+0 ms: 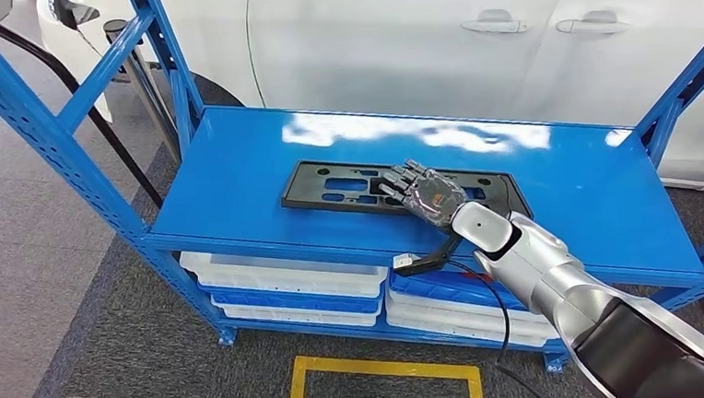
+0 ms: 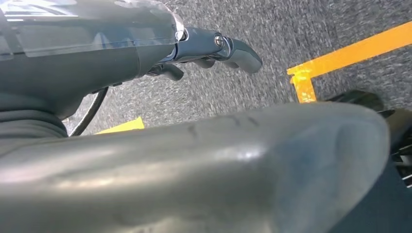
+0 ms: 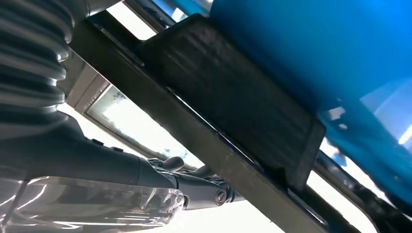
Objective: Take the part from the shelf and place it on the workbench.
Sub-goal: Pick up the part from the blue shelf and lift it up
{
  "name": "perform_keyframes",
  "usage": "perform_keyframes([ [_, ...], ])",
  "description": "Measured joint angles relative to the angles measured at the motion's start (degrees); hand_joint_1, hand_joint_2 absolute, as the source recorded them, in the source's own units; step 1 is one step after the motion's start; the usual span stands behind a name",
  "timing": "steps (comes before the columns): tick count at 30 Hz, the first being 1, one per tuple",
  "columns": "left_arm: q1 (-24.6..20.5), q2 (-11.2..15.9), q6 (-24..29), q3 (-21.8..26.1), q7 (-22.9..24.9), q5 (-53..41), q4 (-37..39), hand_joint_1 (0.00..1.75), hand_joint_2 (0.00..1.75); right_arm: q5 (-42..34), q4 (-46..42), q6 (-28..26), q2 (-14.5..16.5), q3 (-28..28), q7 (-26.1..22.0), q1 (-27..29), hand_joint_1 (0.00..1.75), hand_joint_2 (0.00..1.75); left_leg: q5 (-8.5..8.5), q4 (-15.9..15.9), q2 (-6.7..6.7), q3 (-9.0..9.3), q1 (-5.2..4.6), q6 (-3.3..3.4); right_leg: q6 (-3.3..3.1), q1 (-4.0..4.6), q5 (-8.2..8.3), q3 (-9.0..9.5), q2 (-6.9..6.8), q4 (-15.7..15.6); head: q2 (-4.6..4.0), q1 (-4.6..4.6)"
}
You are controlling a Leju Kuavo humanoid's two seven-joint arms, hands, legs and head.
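Tape [image 1: 382,370] in yellow marks a rectangle on the grey carpet nearest us in the head view, and our left wrist view shows the same yellow lines [image 2: 350,48] on the carpet beyond our left hand [image 2: 214,51]. That hand hangs over the floor holding nothing, its dark fingers bent; we cannot tell how far they close.

Past the tape stands the blue shelf [image 1: 237,183]. On its lower level we see flat white trays [image 1: 284,277] stacked with blue layers between them; their contents are hidden.

On the top deck lies the part [image 1: 329,186], a flat black rectangular frame with cut-outs, lengthwise across the middle. Our right hand [image 1: 422,192] lies over the part's right half, fingers spread and stretched forward, palm down. Whether it grips we cannot tell from above. The right wrist view adds the part's dark edge [image 3: 233,97] close up against the blue surface, with our dark fingers [image 3: 199,187] beside it.

Behind the shelf stands a white car [image 1: 412,38].
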Motion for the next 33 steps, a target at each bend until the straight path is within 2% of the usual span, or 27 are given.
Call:
perform_keyframes([
  [1, -0.02, -0.03, -0.02, 0.00, 0.01, 0.00, -0.01, 0.00, 0.00, -0.01, 0.14, 0.10, 0.07, 0.02, 0.10, -0.20, 0.00, 1.75, -0.10, 0.11, -0.01, -0.06, -0.11, -0.21, -0.30, 0.13, 1.16, 1.48, 0.01, -3.29, 0.00, -0.01],
  [2, -0.03, -0.06, -0.02, 0.00, 0.03, 0.00, 0.00, 0.00, 0.00, -0.01, 0.36, 0.37, 0.15, 0.03, 0.22, -0.41, 0.00, 1.75, -0.17, 0.18, 0.00, -0.14, -0.21, -0.42, -0.57, 0.27, 1.58, 2.26, 0.02, -5.11, 0.00, -0.01],
  [3, -0.02, -0.09, -0.02, 0.00, 0.07, 0.01, 0.00, 0.00, 0.00, -0.01, 0.69, 0.76, 0.25, 0.05, 0.35, -0.66, 0.00, 1.75, -0.20, 0.18, 0.01, -0.19, -0.27, -0.67, -0.82, 0.42, 1.43, 2.42, 0.05, -5.62, 0.00, -0.01],
  [4, -0.02, -0.09, -0.01, 0.01, 0.11, 0.01, -0.01, 0.00, 0.00, -0.01, 1.08, 1.24, 0.36, 0.06, 0.45, -0.98, 0.36, 1.75, -0.21, 0.14, 0.03, -0.18, -0.29, -0.96, -1.12, 0.35, 1.55, 2.37, 0.07, -5.75, 0.00, -0.01],
  [5, -0.03, -0.08, 0.03, 0.01, 0.15, 0.02, -0.01, 0.00, 0.00, -0.03, 1.54, 1.73, 0.54, 0.07, 0.49, -1.36, 0.79, 1.75, -0.36, 0.26, 0.05, -0.18, -0.27, -1.28, -1.41, 0.22, 1.65, 2.46, 0.05, -5.93, 0.00, 0.00],
  [7, -0.07, -0.07, 0.10, 0.02, 0.17, 0.04, -0.01, 0.00, 0.00, -0.13, 2.65, 2.31, 0.99, 0.10, 0.38, -2.30, 1.67, 1.75, -1.96, 2.51, 0.09, -1.07, -0.23, -1.89, -2.08, -0.11, 1.86, 2.69, -0.04, -6.34, 0.00, 0.00],
  [8, -0.07, -0.07, 0.14, 0.02, 0.17, 0.05, 0.00, 0.00, 0.00, -0.20, 3.37, 2.46, 1.24, 0.14, 0.19, -2.73, 1.75, 1.75, -3.73, 5.61, 0.11, -2.46, -0.11, -2.13, -2.30, -0.14, 1.91, 2.76, -0.12, -6.43, 0.00, 0.00],
  [10, 0.02, -0.07, 0.18, 0.04, 0.16, 0.09, 0.01, 0.00, 0.00, -0.36, 4.85, 2.65, 1.57, 0.23, -0.54, -3.32, 1.75, 1.75, -7.53, 13.99, 0.13, -6.40, 0.12, -2.51, -2.53, -0.08, 1.89, 2.72, -0.21, -6.39, 0.00, 0.00],
  [11, 0.07, -0.07, 0.20, 0.05, 0.16, 0.10, 0.01, 0.00, 0.00, -0.44, 5.52, 2.72, 1.75, 0.29, -1.00, -3.48, 1.75, 1.75, -8.40, 17.02, 0.13, -7.90, 0.24, -2.65, -2.54, -0.06, 1.86, 2.71, -0.22, -6.34, 0.00, 0.00],
  [12, 0.11, -0.07, 0.22, 0.07, 0.13, 0.11, 0.01, 0.00, 0.00, -0.56, 6.05, 2.75, 1.93, 0.36, -1.51, -3.60, 1.75, 1.75, -8.08, 17.87, 0.14, -8.38, 0.34, -2.75, -2.53, -0.07, 1.82, 2.72, -0.20, -6.27, 0.00, 0.00],
  [13, 0.11, -0.05, 0.21, 0.09, 0.02, 0.15, 0.01, 0.00, 0.00, -0.73, 6.48, 2.72, 2.09, 0.44, -2.13, -3.78, 1.75, 1.75, -6.59, 16.11, 0.15, -7.62, 0.43, -2.78, -2.45, -0.09, 1.75, 2.76, -0.16, -6.17, 0.00, 0.00],
  [15, 0.06, -0.05, 0.04, 0.17, -0.46, 0.30, 0.01, 0.00, 0.00, -1.24, 7.14, 2.70, 2.42, 0.58, -3.70, -4.45, 1.75, 1.75, -2.53, 7.92, 0.20, -3.74, 0.58, -2.63, -2.10, -0.15, 1.46, 2.86, -0.06, -5.87, 0.00, 0.00],
  [16, 0.03, -0.06, -0.10, 0.23, -0.81, 0.38, 0.01, 0.00, 0.00, -1.57, 7.43, 2.84, 2.52, 0.64, -4.63, -4.93, 1.75, 1.75, -1.16, 4.15, 0.21, -1.97, 0.56, -2.39, -1.83, -0.06, 1.31, 2.82, 0.00, -5.63, 0.00, 0.00],
  [17, 0.03, -0.07, -0.23, 0.31, -1.12, 0.44, 0.01, 0.00, 0.00, -1.93, 7.69, 3.15, 2.64, 0.72, -5.56, -5.43, 1.75, 1.75, -0.53, 1.87, 0.21, -0.92, 0.52, -2.13, -1.54, 0.03, 1.24, 2.73, 0.04, -5.49, 0.00, 0.00],
  [20, 0.05, -0.08, -0.35, 0.53, -1.68, 0.54, 0.01, 0.00, 0.00, -3.22, 8.31, 4.81, 2.96, 1.00, -8.15, -6.81, 1.75, 1.75, -0.39, 0.86, 0.17, -0.63, 0.34, -1.12, -0.57, 0.08, 1.31, 2.50, 0.13, -5.51, 0.00, 0.00],
  [22, -0.02, -0.08, -0.34, 0.70, -1.89, 0.60, 0.01, 0.00, 0.00, -3.93, 8.63, 6.04, 3.14, 1.13, -9.46, -7.62, 1.75, 1.75, -0.08, 0.43, 0.23, -0.50, 0.42, -0.39, 0.00, -0.10, 0.07, 1.86, 0.12, -3.94, 0.00, 0.00],
  [23, -0.10, -0.08, -0.34, 0.78, -1.99, 0.62, 0.01, 0.00, 0.00, -4.12, 8.78, 6.51, 3.19, 1.26, -9.93, -7.90, 1.75, 1.75, 0.07, 0.23, 0.25, -0.45, 0.50, -0.10, 0.21, -0.17, -1.44, 0.74, 0.10, -1.43, 0.00, 0.00],
  [25, -0.17, -0.08, -0.33, 0.90, -2.15, 0.66, 0.01, 0.00, 0.00, -4.29, 9.10, 7.16, 3.32, 1.62, -10.56, -8.05, 1.75, 1.75, 0.14, 0.21, 0.22, -0.53, 0.42, 0.16, 0.49, -0.22, -5.09, -2.89, 0.08, 6.31, 0.00, 0.00],
  [26, -0.13, -0.08, -0.34, 0.95, -2.21, 0.67, 0.01, 0.00, 0.00, -4.33, 9.27, 7.56, 3.36, 1.82, -10.77, -8.03, 1.75, 1.75, 0.14, 0.22, 0.17, -0.56, 0.37, 0.19, 0.56, -0.23, -6.21, -4.62, 0.08, 9.75, 0.00, 0.00],
  [27, -0.08, -0.08, -0.38, 0.99, -2.25, 0.68, 0.01, 0.00, 0.00, -4.42, 9.44, 8.20, 3.42, 1.99, -10.96, -8.04, 1.75, 1.75, 0.13, 0.26, 0.12, -0.56, 0.33, 0.20, 0.56, -0.22, -6.23, -5.52, 0.08, 11.35, 0.00, 0.00],
  [28, -0.06, -0.09, -0.43, 1.02, -2.28, 0.68, 0.01, 0.00, 0.00, -4.61, 9.60, 9.08, 3.48, 2.16, -11.21, -8.16, 1.75, 1.75, 0.10, 0.31, 0.06, -0.54, 0.30, 0.17, 0.48, -0.22, -5.16, -5.35, 0.07, 10.68, 0.00, 0.00],
  [29, -0.07, -0.09, -0.52, 1.06, -2.30, 0.68, 0.01, 0.00, 0.00, -5.12, 9.70, 10.46, 3.55, 2.32, -11.70, -8.41, 1.75, 1.75, 0.05, 0.39, 0.02, -0.50, 0.29, 0.12, 0.31, -0.20, -3.17, -4.01, 0.07, 7.65, 0.00, 0.00],
  [31, -0.18, -0.12, -0.76, 1.13, -2.34, 0.61, 0.01, 0.00, 0.00, -7.44, 9.82, 14.91, 3.64, 2.55, -13.59, -9.32, 1.75, 1.75, -0.15, 0.62, -0.04, -0.49, 0.18, -0.15, -0.20, -0.03, 0.55, -0.11, 0.04, -0.78, 0.00, 0.00],
  [32, -0.23, -0.13, -0.89, 1.16, -2.37, 0.56, 0.01, 0.00, 0.00, -9.36, 9.86, 18.15, 3.69, 2.60, -15.07, -9.94, 1.75, 1.75, -0.24, 0.71, -0.07, -0.53, 0.09, -0.36, -0.46, 0.12, 1.49, 1.21, 0.04, -3.70, 0.00, 0.00],
  [33, -0.28, -0.14, -1.00, 1.20, -2.42, 0.51, 0.01, 0.00, 0.00, -11.54, 9.89, 21.61, 3.72, 2.61, -16.68, -10.65, 1.75, 1.75, -0.29, 0.74, -0.09, -0.56, 0.03, -0.61, -0.69, 0.27, 1.70, 1.83, 0.05, -5.13, 0.00, 0.00],
])
